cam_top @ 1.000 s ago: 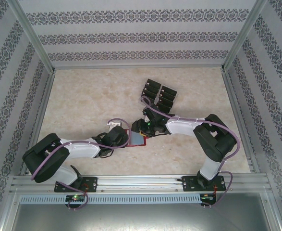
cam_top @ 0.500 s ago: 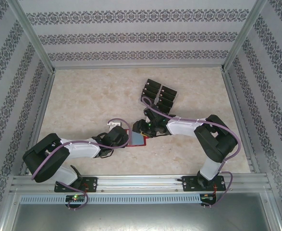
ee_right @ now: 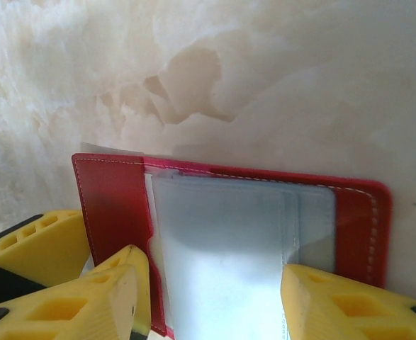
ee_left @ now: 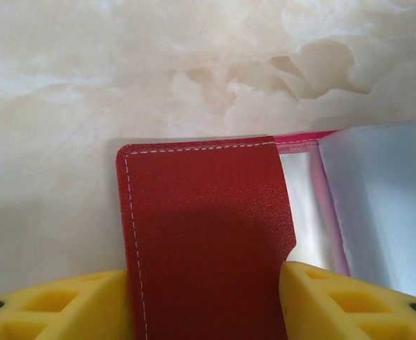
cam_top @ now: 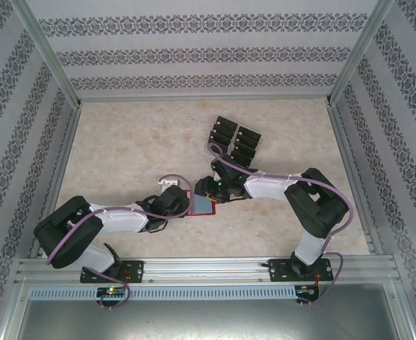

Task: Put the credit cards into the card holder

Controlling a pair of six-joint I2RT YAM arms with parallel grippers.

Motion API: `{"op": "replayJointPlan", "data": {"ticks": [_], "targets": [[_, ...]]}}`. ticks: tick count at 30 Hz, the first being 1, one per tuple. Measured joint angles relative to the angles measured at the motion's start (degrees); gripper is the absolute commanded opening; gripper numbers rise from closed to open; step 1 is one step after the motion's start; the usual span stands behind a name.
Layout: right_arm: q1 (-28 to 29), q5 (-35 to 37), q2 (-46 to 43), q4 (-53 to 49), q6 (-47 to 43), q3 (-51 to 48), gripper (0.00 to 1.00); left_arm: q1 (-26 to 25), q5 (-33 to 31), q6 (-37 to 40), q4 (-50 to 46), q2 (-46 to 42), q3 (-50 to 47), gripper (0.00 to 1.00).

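Red card holder point(ee_left: 208, 241) lies between the left tool's point(ee_left: 209, 301) yellow fingers point(ee_left: 349, 301).

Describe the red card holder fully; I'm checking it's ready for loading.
The red leather-look folding card holder, white-stitched, lies open and flat on the marbled beige table. Its clear grey-blue plastic sleeves face up. The left gripper straddles its red flap; the right gripper straddles the sleeves. No card shows inside.

overhead view from behind arms, both wrist views close above red wallet point(cam_top: 202, 205)
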Motion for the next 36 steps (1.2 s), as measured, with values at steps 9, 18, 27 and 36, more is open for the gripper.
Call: {"op": "replayJointPlan", "data": {"ticks": [9, 18, 27, 36], "targets": [[1.29, -1.25, 2.56, -0.24, 0.04, 3.93, 0.56, 0.17, 3.08, -0.04, 1.84, -3.72, -2.54, 0.58], [2.27, -1.53, 4.13, -1.01, 0.46, 6.47, 0.57, 0.37, 11.61, -1.62, 2.75, -13.62, -8.26, 0.58], [3.58, -1.46, 4.72, -2.56, 0.52, 7.98, 0.56, 0.37, 9.79, -3.98, -5.05, -31.34, -11.56, 0.61], [7.06, -0.76, 4.46, -3.41, 1.84, 7.98, 0.57, 0.39, 0.61, -8.33, -13.84, -43.34, -12.26, 0.61]]}}
